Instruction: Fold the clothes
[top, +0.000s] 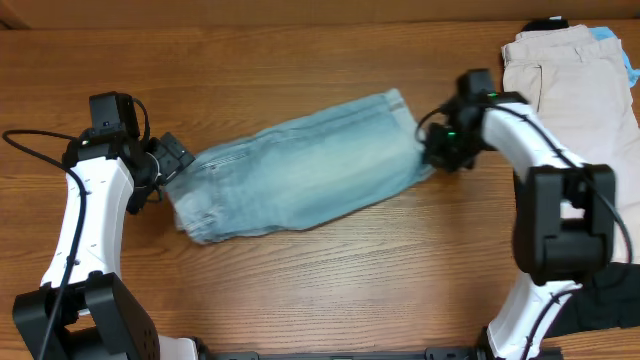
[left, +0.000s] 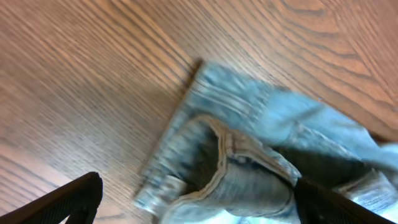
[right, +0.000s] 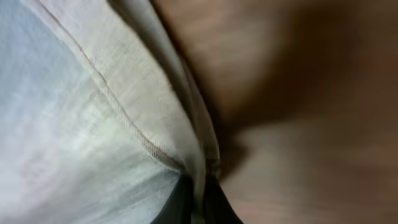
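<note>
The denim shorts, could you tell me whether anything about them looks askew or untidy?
Yes: the denim shorts lie slanted across the table, and their end by the left gripper is rumpled and gaping rather than flat.

Overhead light is bright and even, with a thin shadow under the denim shorts (top: 300, 175). Both wrist views are blurred. In the right wrist view, the table (right: 323, 81) beside the shorts is dark.
</note>
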